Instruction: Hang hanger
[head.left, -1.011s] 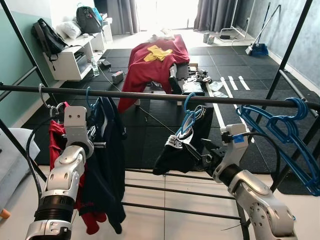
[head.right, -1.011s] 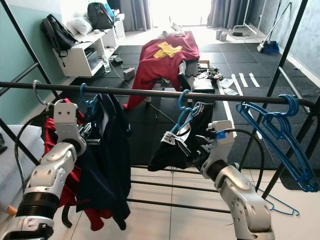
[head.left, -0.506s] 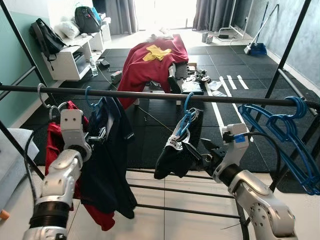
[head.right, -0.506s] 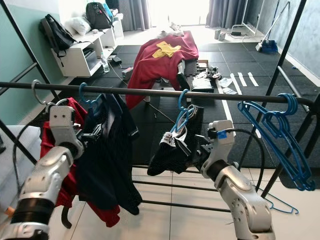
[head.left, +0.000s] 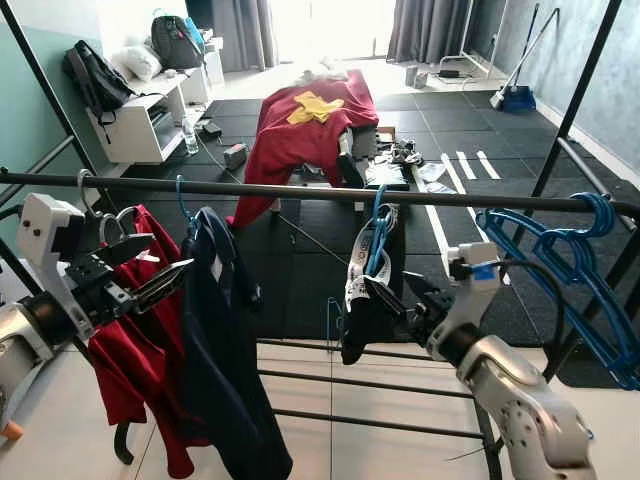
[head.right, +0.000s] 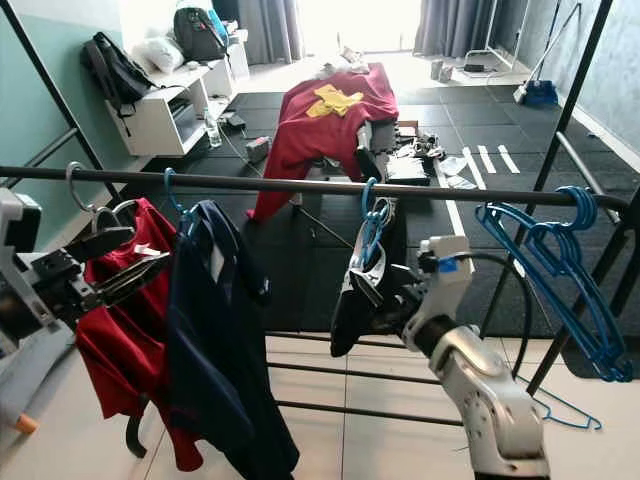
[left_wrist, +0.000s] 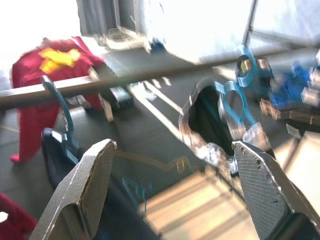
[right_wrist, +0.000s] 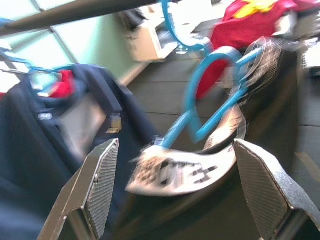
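The blue hanger (head.left: 377, 232) carrying the black garment (head.left: 365, 305) is hooked mid-rail (head.left: 300, 191); both the right end effector (head.left: 395, 300), just beside the garment, and the left end effector (head.left: 140, 280) stand released. Risk: a right finger snagging the cloth on withdrawal could unhook the hanger.

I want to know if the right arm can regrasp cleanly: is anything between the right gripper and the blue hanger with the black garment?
Nothing visible stands between them. The open right gripper is right beside the black garment, which hangs on the blue hanger hooked over the rail.
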